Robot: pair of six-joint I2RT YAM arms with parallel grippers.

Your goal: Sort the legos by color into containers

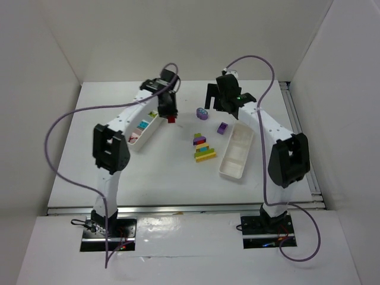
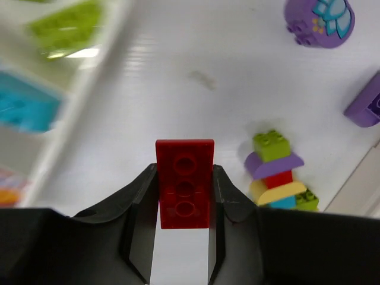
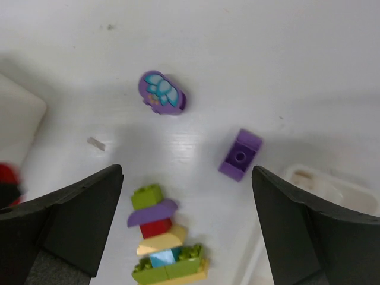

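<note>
My left gripper (image 1: 171, 118) is shut on a red lego (image 2: 184, 183) and holds it above the table, just right of the long white tray (image 1: 140, 142). That tray holds a lime green lego (image 2: 66, 28), a cyan-blue one (image 2: 27, 104) and a reddish one (image 1: 134, 137). My right gripper (image 1: 224, 107) is open and empty, high over loose legos. A stack of joined legos (image 3: 161, 239) in green, purple, red, yellow and cyan lies mid-table. A purple brick (image 3: 240, 155) and a round purple piece (image 3: 161, 92) lie beyond it. The smaller white tray (image 1: 228, 168) lies right.
The stack of joined legos also shows in the top view (image 1: 203, 148), between the two trays. White walls enclose the table on three sides. Purple cables loop above both arms. A small scrap (image 3: 96, 143) lies on the table left of the stack.
</note>
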